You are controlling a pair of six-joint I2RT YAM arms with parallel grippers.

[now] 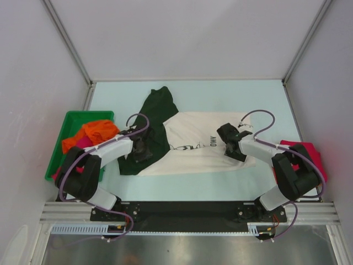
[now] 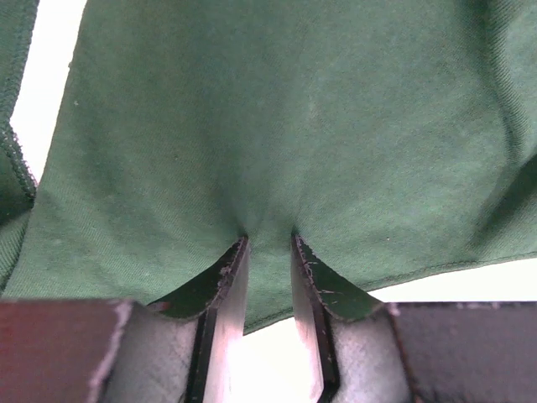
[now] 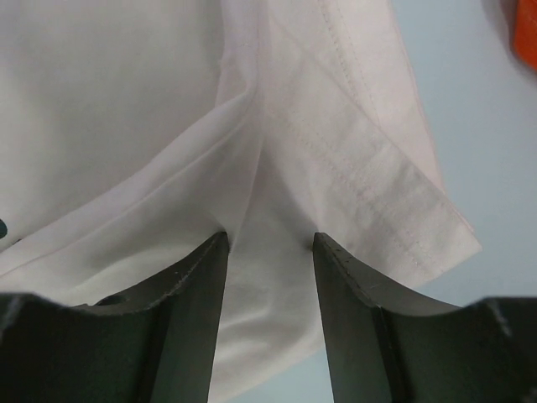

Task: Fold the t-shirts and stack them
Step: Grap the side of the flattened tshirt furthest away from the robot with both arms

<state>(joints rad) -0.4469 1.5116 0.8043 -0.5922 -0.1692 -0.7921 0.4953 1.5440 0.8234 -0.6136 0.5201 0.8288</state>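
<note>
Next to a dark green t-shirt, the cream t-shirt (image 1: 193,144) lies spread on the table, its black print partly showing. My left gripper (image 1: 141,149) is down on the green t-shirt (image 2: 277,126). Its jaws stand a little apart, and the fingertips (image 2: 238,252) dent the cloth, which puckers between them. My right gripper (image 1: 234,144) presses on the cream t-shirt near its hem (image 3: 394,176). Its jaws stand wider apart, with a fold of cloth running into the gap. An orange t-shirt (image 1: 95,132) and a magenta one (image 1: 83,142) lie in the bin. A crimson t-shirt (image 1: 309,150) lies under the right arm.
The green plastic bin (image 1: 69,118) stands at the table's left edge, beside the left arm. White walls with metal posts close off the table's back and sides. Pale blue tabletop (image 1: 231,96) shows behind the shirts and along their front.
</note>
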